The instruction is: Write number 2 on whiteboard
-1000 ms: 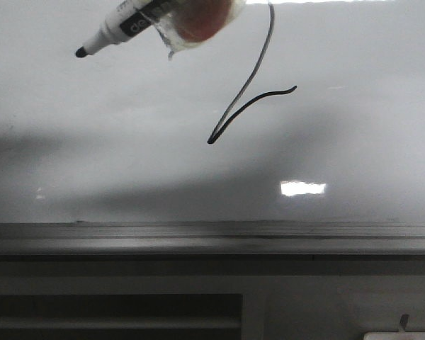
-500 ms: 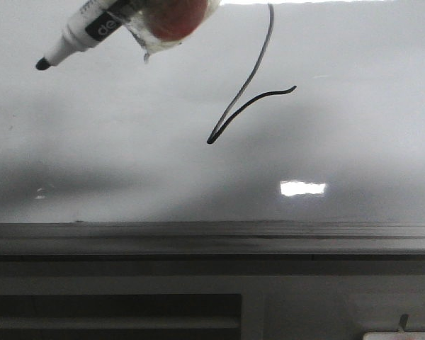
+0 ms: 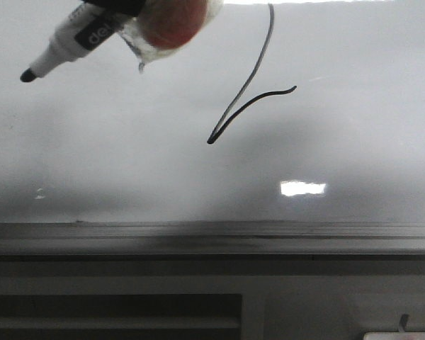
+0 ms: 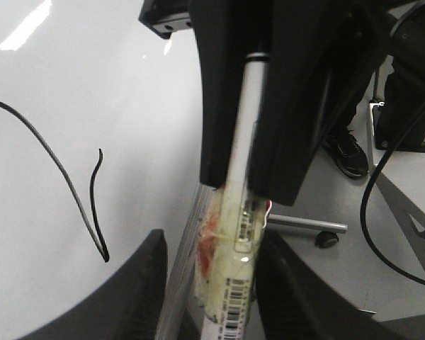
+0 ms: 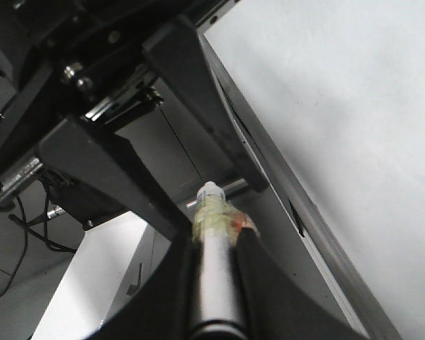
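In the front view, the number 2 (image 3: 249, 95) stood drawn on the whiteboard (image 3: 354, 134), its sharp lower point near the board's middle and the short tail running up to the right. The marker (image 3: 71, 46) hung at the upper left, long axis slanting down-left, tip pointing away from the figure and well apart from it. Against the earlier frames, the tip had drifted further left and lower, and the line itself had not changed; the writing looked finished and the pen was retreating.

In the left wrist view, the left gripper (image 4: 251, 195) had its jaws closed tight on the marker's taped barrel, with the drawn figure off to one side on the board.

In the right wrist view, the right gripper (image 5: 212, 234) was clamped on the same taped marker (image 5: 214, 283), beside the grey ledge (image 5: 290, 205), so the left arm was the nearer one.
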